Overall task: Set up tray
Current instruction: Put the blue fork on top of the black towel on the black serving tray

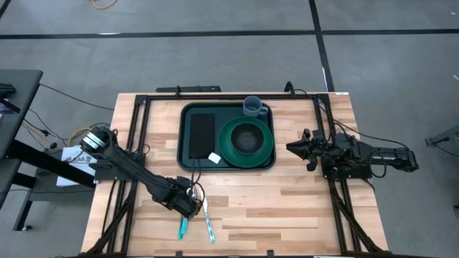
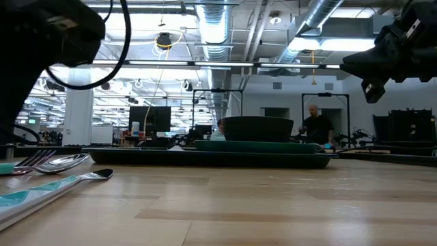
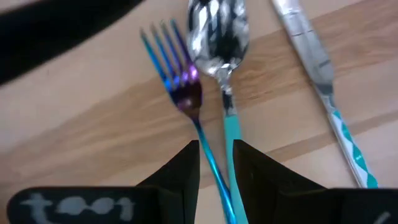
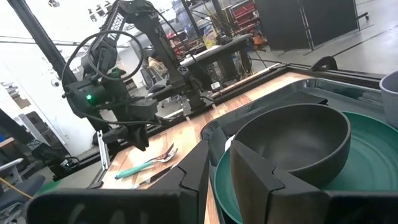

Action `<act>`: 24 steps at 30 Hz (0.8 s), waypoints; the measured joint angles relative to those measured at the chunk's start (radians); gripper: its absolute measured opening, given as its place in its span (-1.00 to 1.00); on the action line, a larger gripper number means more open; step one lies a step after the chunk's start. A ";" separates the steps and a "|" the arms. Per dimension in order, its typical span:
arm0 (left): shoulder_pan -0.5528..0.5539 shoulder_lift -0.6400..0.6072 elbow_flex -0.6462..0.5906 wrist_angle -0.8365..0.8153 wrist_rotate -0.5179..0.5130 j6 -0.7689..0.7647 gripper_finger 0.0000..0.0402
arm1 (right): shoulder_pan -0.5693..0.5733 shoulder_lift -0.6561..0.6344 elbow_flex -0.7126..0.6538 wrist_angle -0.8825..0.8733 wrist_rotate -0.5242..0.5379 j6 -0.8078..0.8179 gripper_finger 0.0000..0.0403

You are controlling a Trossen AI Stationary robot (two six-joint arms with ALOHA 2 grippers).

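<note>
The dark green tray [image 1: 188, 161] lies at the table's far middle. It holds a flat black rectangle [image 1: 201, 135], a green plate [image 1: 267, 147] with a dark bowl [image 1: 247, 138] on it, and a grey mug [image 1: 253, 107]. A fork [image 3: 180, 81], a teal-handled spoon [image 3: 217, 37] and a knife [image 3: 311, 56] lie flat on the wood near the front left. My left gripper [image 3: 216, 146] is slightly open just above the fork and spoon handles; it also shows in the high view [image 1: 195, 208]. My right gripper [image 1: 290, 147] is slightly open and empty, raised right of the tray.
A small white piece [image 1: 214, 157] lies in the tray's near part. Black frame rails [image 1: 136, 136] run along the table's left, right and far sides. Bare wood [image 1: 287, 208] lies between the tray and the near edge. A person [image 2: 315, 126] stands in the room behind.
</note>
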State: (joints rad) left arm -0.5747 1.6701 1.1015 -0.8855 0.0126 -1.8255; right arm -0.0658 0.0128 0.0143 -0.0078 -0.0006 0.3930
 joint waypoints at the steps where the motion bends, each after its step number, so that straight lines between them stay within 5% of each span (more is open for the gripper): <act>1: 0.000 0.002 0.000 -0.001 0.011 -0.024 -0.58 | 0.000 0.000 0.000 0.000 0.000 0.000 -0.71; 15: -0.031 0.044 0.002 0.032 0.070 -0.273 -0.58 | 0.000 0.000 0.000 0.000 0.000 0.000 -0.71; 24: -0.039 0.118 0.000 0.073 0.085 -0.282 -0.58 | 0.000 0.000 0.000 0.000 0.000 0.000 -0.71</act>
State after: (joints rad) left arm -0.6132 1.7877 1.1015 -0.8127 0.0976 -2.1075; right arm -0.0658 0.0124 0.0143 -0.0074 -0.0002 0.3931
